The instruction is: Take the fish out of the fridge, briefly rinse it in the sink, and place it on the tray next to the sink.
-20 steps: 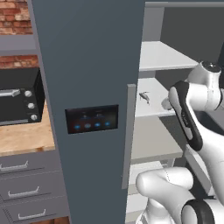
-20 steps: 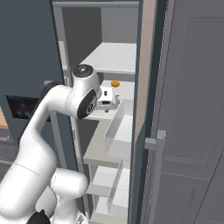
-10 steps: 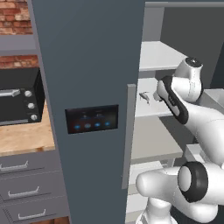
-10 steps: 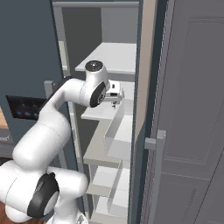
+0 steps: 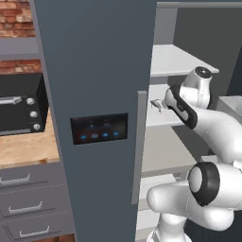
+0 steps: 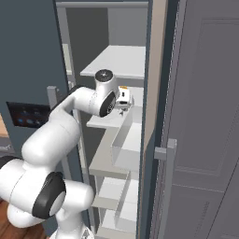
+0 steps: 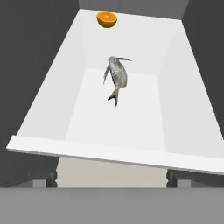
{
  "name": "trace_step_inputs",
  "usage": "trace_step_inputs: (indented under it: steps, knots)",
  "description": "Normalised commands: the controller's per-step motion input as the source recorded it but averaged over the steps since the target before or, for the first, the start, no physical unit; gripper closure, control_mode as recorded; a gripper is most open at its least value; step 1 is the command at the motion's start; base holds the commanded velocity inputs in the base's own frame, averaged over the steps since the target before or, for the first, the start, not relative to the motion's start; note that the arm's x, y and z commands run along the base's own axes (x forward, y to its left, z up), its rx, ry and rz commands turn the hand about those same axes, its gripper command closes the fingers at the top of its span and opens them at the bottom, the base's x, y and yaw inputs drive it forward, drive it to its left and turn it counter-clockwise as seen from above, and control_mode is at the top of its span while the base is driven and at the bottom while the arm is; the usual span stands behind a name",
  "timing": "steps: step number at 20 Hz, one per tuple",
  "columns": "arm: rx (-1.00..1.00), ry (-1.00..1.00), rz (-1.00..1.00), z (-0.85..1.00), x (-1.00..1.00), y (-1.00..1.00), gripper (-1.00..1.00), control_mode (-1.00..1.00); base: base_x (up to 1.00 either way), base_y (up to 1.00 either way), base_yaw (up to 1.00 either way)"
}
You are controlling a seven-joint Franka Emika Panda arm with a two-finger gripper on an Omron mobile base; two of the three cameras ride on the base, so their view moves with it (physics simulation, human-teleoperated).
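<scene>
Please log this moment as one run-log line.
phase: reach into fridge | fish: lying on shelf, ungrasped | end effector: open, short of fish | orange half: behind

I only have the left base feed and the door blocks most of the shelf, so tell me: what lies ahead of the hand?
Observer: In the hand view a grey fish lies on a white fridge shelf, tail toward the camera.
Operator: Anything else on it?
Observer: An orange half sits at the back, apart from the fish.
Operator: Is the gripper near the fish?
Observer: The gripper has its fingertips spread wide, short of the shelf's front edge, with nothing between them.
</scene>
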Motion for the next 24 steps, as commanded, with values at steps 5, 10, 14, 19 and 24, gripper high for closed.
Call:
trace_step_inputs:
  steps: [5, 10, 14, 19, 24]
  knots:
    - [0.04, -0.02, 0.00, -0.23, 0.10, 0.00, -1.00, -1.00, 0.00, 0.00, 0.00]
    - [0.00, 0.00, 0.00, -0.19, 0.28, 0.00, -1.00, -1.00, 0.00, 0.00, 0.00]
    - [0.00, 0.00, 0.00, -0.17, 0.52, 0.04, -1.00, -1.00, 0.00, 0.00, 0.00]
    - [0.00, 0.00, 0.00, -0.18, 0.42, 0.00, -1.00, -1.00, 0.00, 0.00, 0.00]
    - [0.00, 0.00, 0.00, -0.14, 0.44, 0.00, -1.00, -1.00, 0.00, 0.00, 0.00]
